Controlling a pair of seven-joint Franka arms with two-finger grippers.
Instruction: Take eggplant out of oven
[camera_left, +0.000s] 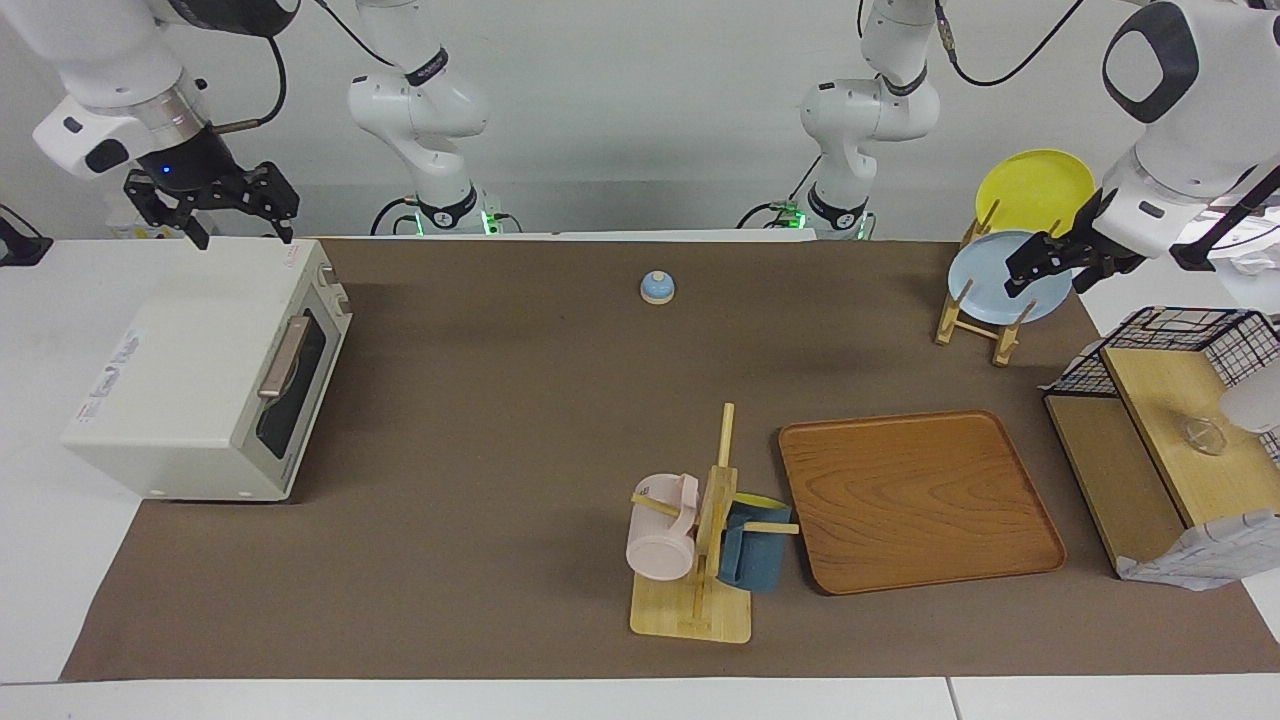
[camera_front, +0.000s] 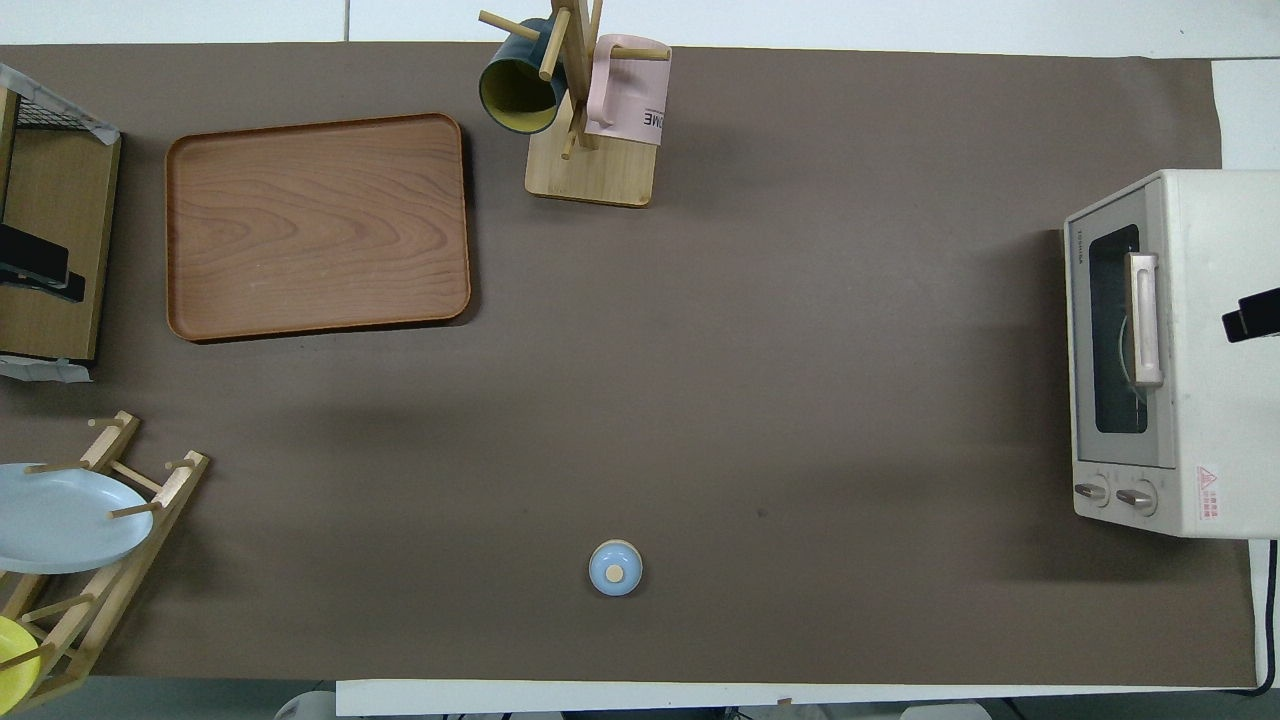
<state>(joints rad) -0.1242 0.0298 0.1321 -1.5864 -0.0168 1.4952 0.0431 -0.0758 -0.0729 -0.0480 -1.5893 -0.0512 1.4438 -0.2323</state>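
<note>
Right gripper (camera_left: 240, 212): black two-finger pincer hanging in the air over the middle of the oven's top, fingers spreading apart and pinching nothing.
Left gripper (camera_left: 1040, 262): black pincer hovering farther from the robots than the plate rack, in front of the blue plate as the facing camera sees it; its fingers are spread apart.
Plate rack (camera_left: 975, 325): light wooden stand nearer the robots than the left gripper, holding a pale blue round plate (camera_left: 985, 290) and a yellow round plate (camera_left: 1035, 185) on edge.
Bell (camera_left: 658, 287): small blue dome with a tan knob, sitting on the brown mat between the two grippers, close to the robots' edge.
Oven (camera_left: 190, 390): boxy cream-white toaster oven lying below the right gripper at the right arm's end of the table, its dark glass door standing closed, tan bar handle (camera_left: 283, 357) facing the table's middle.
Eggplant: not showing in either view; the dark glass is giving nothing clear away.
Tray (camera_left: 920, 500): brown wooden rounded-corner tray lying farther from the robots than the plate rack.
Shelf (camera_left: 1165, 450): light wooden stand with a black wire basket, sitting beside the tray at the left arm's end.
Mug tree (camera_left: 712, 520): light wooden stand farthest out, carrying a pink mug (camera_left: 660, 540) and a dark blue mug (camera_left: 755, 555).
</note>
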